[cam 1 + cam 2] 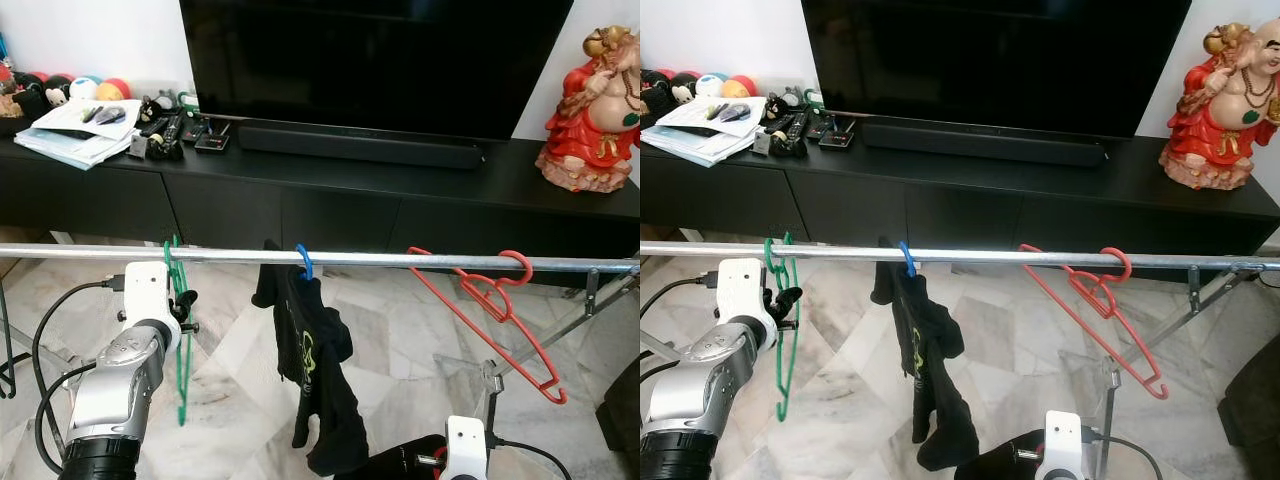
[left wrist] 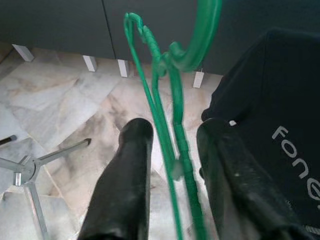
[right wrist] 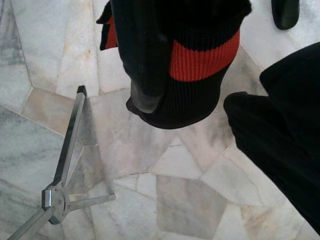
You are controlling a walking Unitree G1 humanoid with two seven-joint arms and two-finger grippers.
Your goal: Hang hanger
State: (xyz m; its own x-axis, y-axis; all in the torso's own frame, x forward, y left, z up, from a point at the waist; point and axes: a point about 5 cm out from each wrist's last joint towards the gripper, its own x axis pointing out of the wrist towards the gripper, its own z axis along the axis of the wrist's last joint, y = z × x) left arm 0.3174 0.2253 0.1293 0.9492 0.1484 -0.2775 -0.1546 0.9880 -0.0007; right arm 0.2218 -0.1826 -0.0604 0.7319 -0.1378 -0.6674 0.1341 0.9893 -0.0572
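Green hanger hooked over the metal rail, just left of the black shirt; left gripper spread open around its wire, fingers either side without pinching; right gripper low, clamped on black cloth with a red band. Risk judged: snagged wire on withdrawal, hook dragged off the rail; brushed shirt, swinging.

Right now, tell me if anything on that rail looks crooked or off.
The red hanger looks off: it hangs steeply tilted on the rail, one end up at the bar and the other far down to the right. The green hanger, between the left gripper fingers, and the blue hanger with a black shirt hang straight.
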